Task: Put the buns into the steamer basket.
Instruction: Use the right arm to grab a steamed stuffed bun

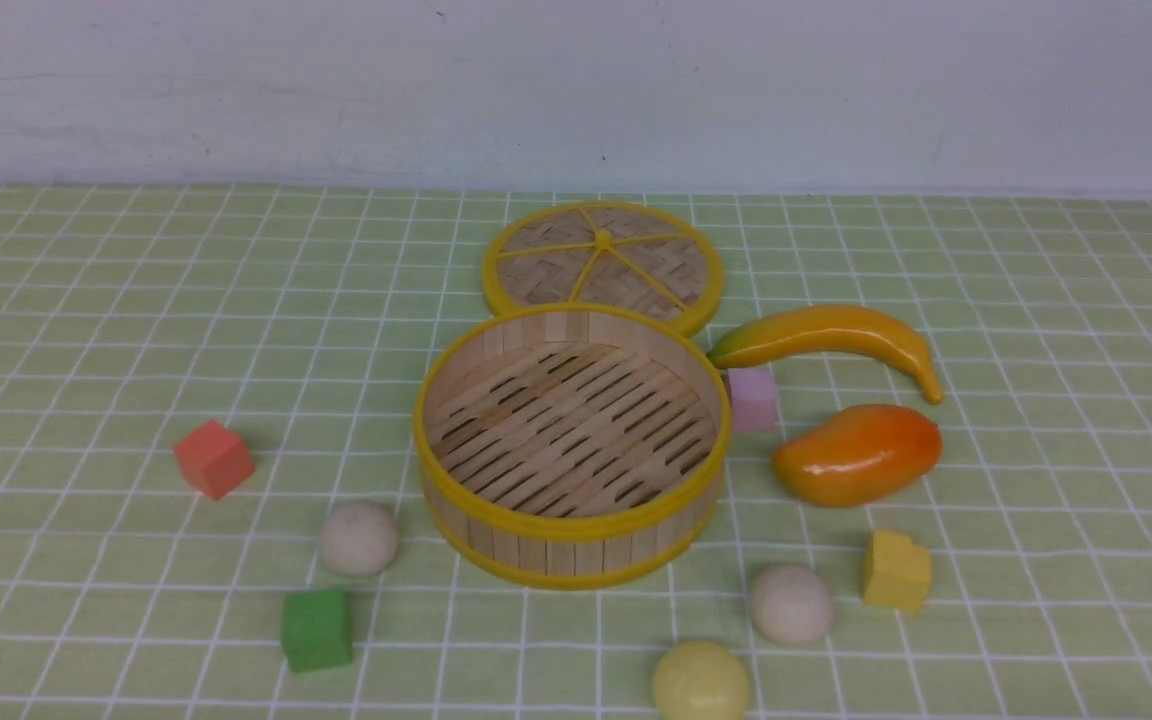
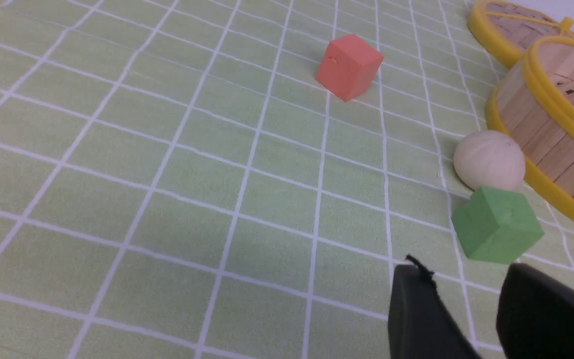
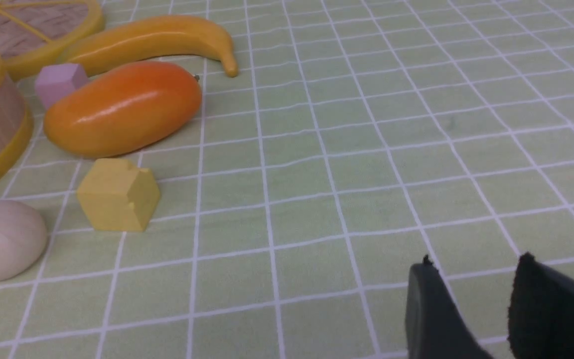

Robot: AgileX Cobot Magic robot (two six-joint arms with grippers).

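Buns are lying outside the steamer basket in your front view, the yellow bun cropped below, grippers unseen. Left wrist view is showing the left gripper parted, empty; right wrist view, the right gripper parted, empty, tips only.

Buns, steamer basket on checked cloth
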